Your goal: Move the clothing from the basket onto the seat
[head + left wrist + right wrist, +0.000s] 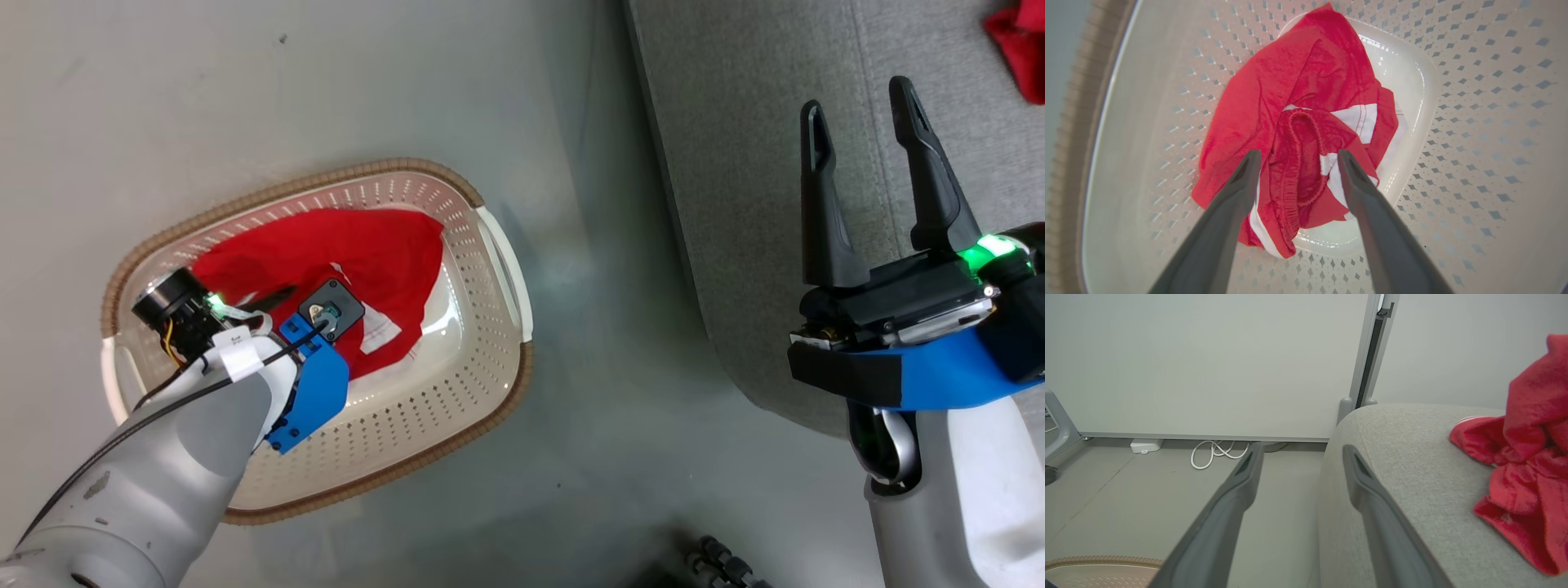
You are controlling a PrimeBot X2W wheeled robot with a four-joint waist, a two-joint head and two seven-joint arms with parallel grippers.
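Hanging inside the laundry basket [392,167], my left end effector [1298,154] is spread, fingers straddling the waistband of the red white-striped shorts [1298,81]. My right end effector [857,96], also spread, hovers over the grey seat [735,163], where another red garment [1016,41] lies far right.

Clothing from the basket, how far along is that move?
Done: one red garment lies on the seat. In hand: the open left gripper is poised over the striped garment in the basket, not yet closed. Left: grip, lift, carry it over. The right gripper is open, empty.
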